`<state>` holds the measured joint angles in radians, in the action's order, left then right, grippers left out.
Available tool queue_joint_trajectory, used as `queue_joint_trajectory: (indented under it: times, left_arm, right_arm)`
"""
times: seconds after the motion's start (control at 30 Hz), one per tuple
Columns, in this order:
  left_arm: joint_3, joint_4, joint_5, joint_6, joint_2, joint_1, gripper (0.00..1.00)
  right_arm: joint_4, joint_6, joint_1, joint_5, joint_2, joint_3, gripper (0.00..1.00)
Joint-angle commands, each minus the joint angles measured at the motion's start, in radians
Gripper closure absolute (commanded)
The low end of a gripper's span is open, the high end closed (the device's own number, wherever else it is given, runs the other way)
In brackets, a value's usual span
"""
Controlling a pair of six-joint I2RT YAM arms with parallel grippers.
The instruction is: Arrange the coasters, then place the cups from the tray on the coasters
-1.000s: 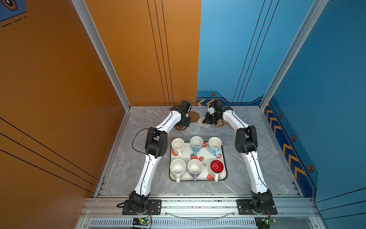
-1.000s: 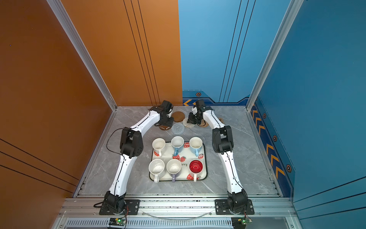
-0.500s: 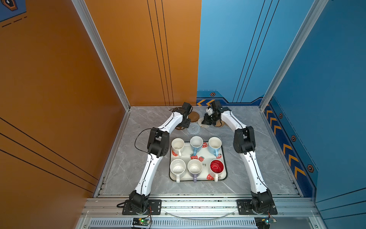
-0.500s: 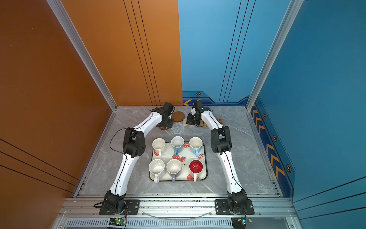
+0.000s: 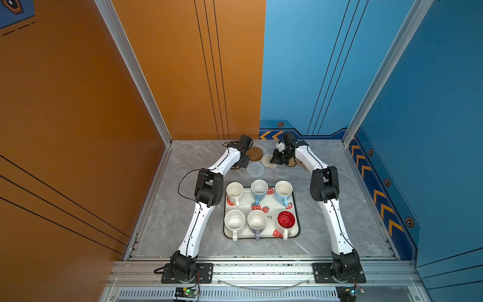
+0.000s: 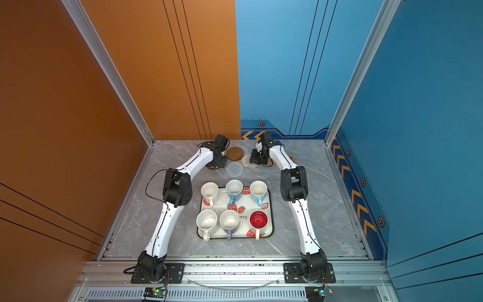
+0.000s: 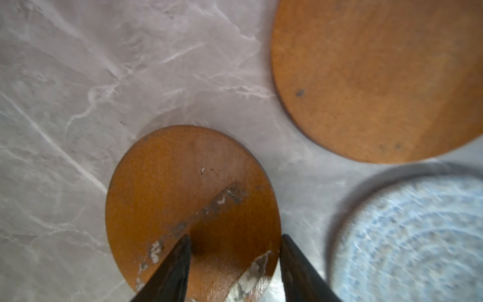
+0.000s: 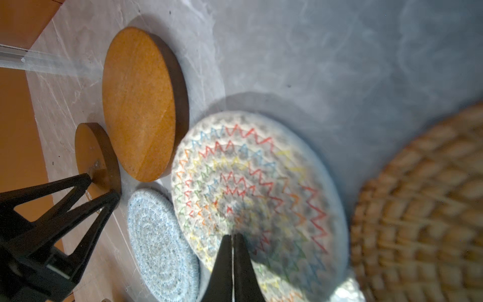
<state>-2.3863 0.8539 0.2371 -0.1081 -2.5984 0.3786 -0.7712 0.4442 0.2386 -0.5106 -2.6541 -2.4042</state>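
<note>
Surface: grey marbled tabletop (image 5: 170,222) between orange and blue walls.
Coasters (image 5: 255,169): clustered at the far edge, beyond the tray; far brown disc (image 7: 379,78), scuffed brown disc (image 7: 183,188), grey spiral (image 8: 162,243), cream spiral with coloured zigzags (image 8: 256,177), rattan round (image 8: 423,204).
Cups (image 5: 234,190): six, upright on the strawberry tray (image 5: 274,202), in two rows of three.
Left gripper (image 7: 235,239): jaws apart, one tip over the scuffed brown disc's face, the other at its rim.
Right gripper (image 8: 232,236): jaws pressed together, empty, over the cream spiral.
</note>
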Motion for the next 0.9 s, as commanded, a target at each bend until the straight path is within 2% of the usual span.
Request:
queue_joint_trajectory:
  times: [0.0,0.37,0.87]
  left_arm:
    - [-0.034,0.026,0.027,0.021,-0.047,-0.032,0.45]
    - [-0.082,0.026,0.034,0.047,-0.066,-0.077,0.45]
    - [-0.134,0.026,0.044,0.041,-0.094,-0.090,0.44]
  right_arm:
    - [-0.050,-0.006,-0.017,0.042,-0.038,-0.022,1.00]
    - [-0.063,-0.010,-0.049,0.070,-0.038,-0.023,1.00]
    - [-0.061,0.002,-0.098,0.106,-0.052,-0.030,1.00]
